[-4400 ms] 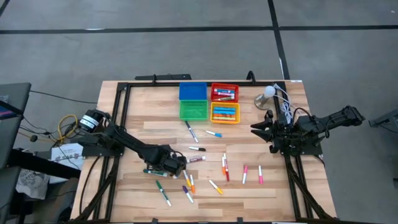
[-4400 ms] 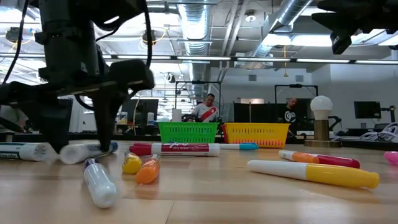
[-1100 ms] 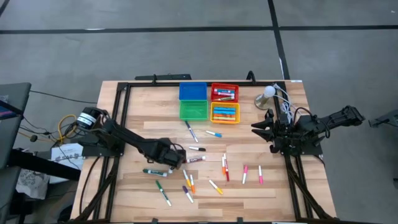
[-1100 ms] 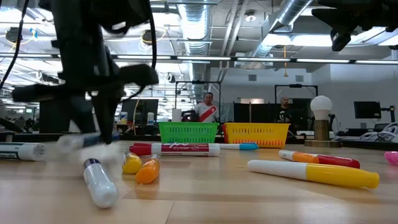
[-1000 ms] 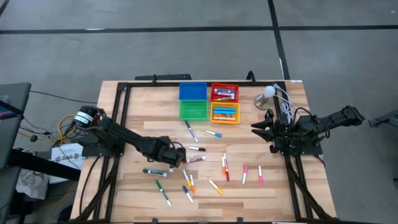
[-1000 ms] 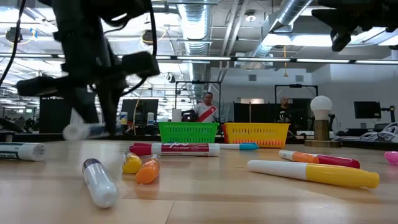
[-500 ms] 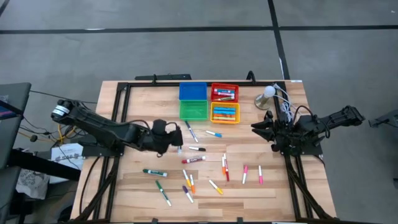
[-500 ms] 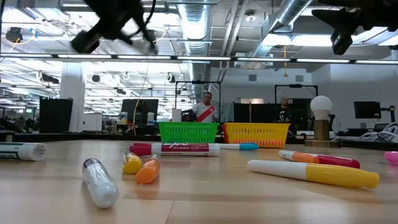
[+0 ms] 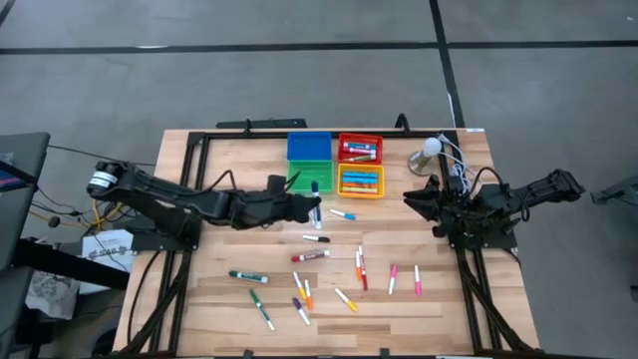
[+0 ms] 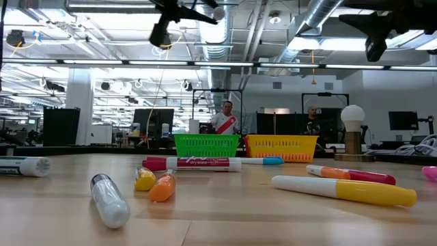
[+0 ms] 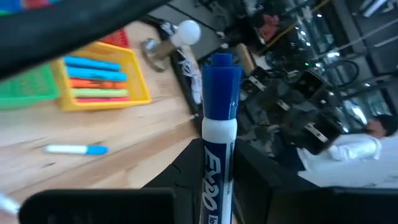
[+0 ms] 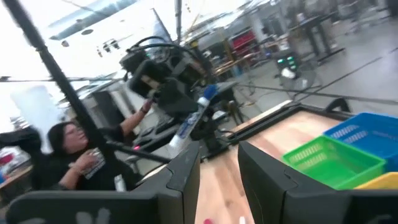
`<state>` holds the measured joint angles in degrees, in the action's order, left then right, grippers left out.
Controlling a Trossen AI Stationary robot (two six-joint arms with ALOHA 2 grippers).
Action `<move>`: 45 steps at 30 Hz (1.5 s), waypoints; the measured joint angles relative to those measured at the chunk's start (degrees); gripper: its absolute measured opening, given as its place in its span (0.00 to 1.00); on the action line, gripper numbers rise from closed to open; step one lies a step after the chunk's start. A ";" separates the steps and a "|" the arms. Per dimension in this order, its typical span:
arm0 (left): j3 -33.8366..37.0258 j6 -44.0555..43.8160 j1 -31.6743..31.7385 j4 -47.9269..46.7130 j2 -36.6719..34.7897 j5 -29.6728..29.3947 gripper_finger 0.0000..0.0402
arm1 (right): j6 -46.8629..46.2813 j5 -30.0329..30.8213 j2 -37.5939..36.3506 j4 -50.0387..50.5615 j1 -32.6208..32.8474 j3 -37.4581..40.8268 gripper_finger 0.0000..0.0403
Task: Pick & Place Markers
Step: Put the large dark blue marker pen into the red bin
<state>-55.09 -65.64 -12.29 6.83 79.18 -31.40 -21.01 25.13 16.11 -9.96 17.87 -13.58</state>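
My left gripper [image 9: 307,207] hovers above the table just in front of the green bin [image 9: 310,177], shut on a blue-capped marker [image 11: 219,124] with a white barrel. The same gripper and marker [image 12: 194,118] also show in the right wrist view. Several more markers [image 9: 304,289] lie flat on the wooden table in the middle and near part. The yellow bin [image 9: 360,181] and red bin [image 9: 360,149] hold markers; the blue bin [image 9: 309,147] stands behind the green one. My right gripper [image 9: 411,202] waits open at the table's right, nothing between its fingers [image 12: 180,168]. My left gripper pinches the marker's white barrel [image 11: 216,186] between its two fingers, around the marker's middle. The fingers come nearly level from the table's left and lie across the marker. The marker is clear of the table, its blue cap [image 9: 315,187] toward the bins.
A small lamp with a white globe [image 9: 431,148] and cables stands at the far right. A black frame runs along the table's edges [image 9: 189,199]. People show in the room beyond, one [image 12: 68,149] in the right wrist view.
My left gripper has lifted the blue marker off the table and carried it up and toward the far edge, to the green bin. It has tipped from pointing down to nearly level. The marker stays in its hold, clear of the table.
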 joint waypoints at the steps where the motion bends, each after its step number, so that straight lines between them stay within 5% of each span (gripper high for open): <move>1: 0.00 0.72 0.45 1.52 0.52 0.67 0.16 | 0.02 0.85 0.01 0.00 0.00 0.00 0.25; 15: -0.04 2.89 5.86 10.27 4.85 11.37 0.17 | 1.88 2.13 1.27 0.01 0.00 0.00 0.25; 20: -0.04 5.60 7.81 13.15 4.96 13.98 0.17 | -1.12 -2.68 8.00 -1.83 0.00 0.00 0.25; 27: -0.04 6.38 8.75 14.81 4.94 16.06 0.17 | -3.83 -5.38 19.43 -17.33 -2.34 -0.07 0.25; 33: -0.04 6.87 8.72 15.75 4.94 16.20 0.17 | -10.33 -16.85 28.94 -19.26 -9.57 -3.68 0.31; 45: -0.04 6.87 8.15 16.37 4.94 16.02 0.17 | -11.10 -37.79 45.56 -19.26 -21.07 -17.43 0.62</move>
<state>-55.13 -58.76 -4.14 23.20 84.12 -15.38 -32.12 -12.66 61.67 -29.21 -3.20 -31.02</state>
